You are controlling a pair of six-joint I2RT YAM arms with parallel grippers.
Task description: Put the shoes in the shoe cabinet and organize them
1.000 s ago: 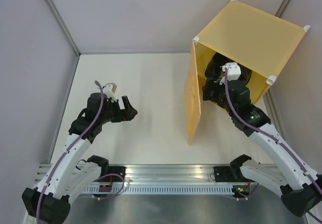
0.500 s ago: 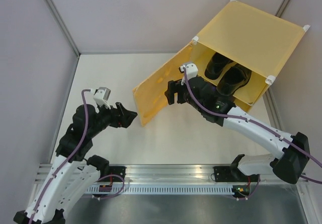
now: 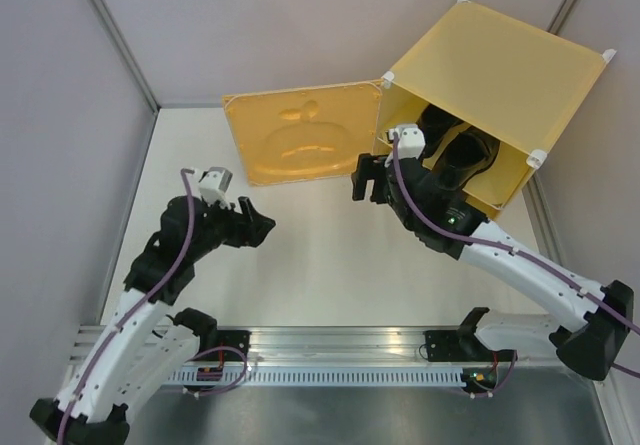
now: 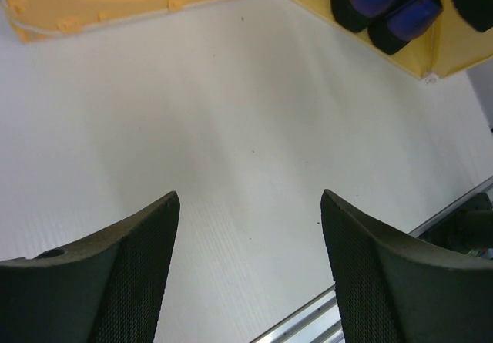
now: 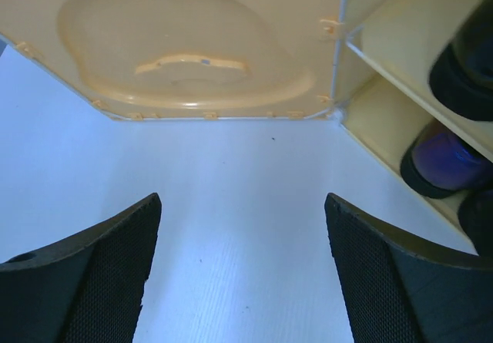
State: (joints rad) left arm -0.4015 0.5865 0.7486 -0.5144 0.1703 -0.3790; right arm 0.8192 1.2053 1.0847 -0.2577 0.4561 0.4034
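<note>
White table (image 3: pixel 300 275); shoe cabinet (image 3: pixel 500 65) door (image 3: pixel 300 135) wide. Purple shoe (image 5: pixel 443 162) under shelf (image 5: pixel 400 42) only in wrist views. Both jaws spread, empty.

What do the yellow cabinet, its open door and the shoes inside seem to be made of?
Shoe cabinet: thin yellow plastic panels, smooth and fairly matte, joined by white corner connectors, probably plastic too. Door: the same plastic, moulded, since an apple shape is pressed into it. Shoes: glossy leather or imitation, judging by the shine on the toe; which one I cannot tell.
</note>
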